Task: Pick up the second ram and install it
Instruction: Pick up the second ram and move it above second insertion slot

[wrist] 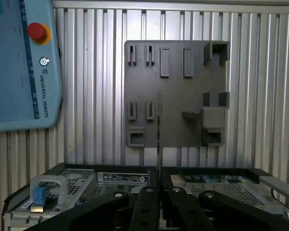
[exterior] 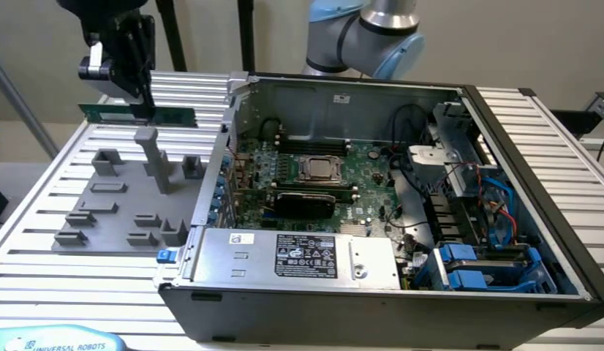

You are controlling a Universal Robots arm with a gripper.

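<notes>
We see the open computer case (exterior: 380, 292) on the slatted surface (exterior: 48, 270), with the motherboard (exterior: 365, 164) inside it. Beside the case, on the exterior view's left, lies the grey fixture plate (exterior: 117, 205). Just above the plate's tall post (exterior: 153, 157), outside the case wall, the jaws pinch the second ram (exterior: 175, 117), held level in open air.

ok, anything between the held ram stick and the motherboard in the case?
Yes: the open grey metal computer case's side wall stands between the thin green ram stick, held over the grey plastic fixture plate, and the large green motherboard. Above that wall, nothing visible blocks it.
</notes>
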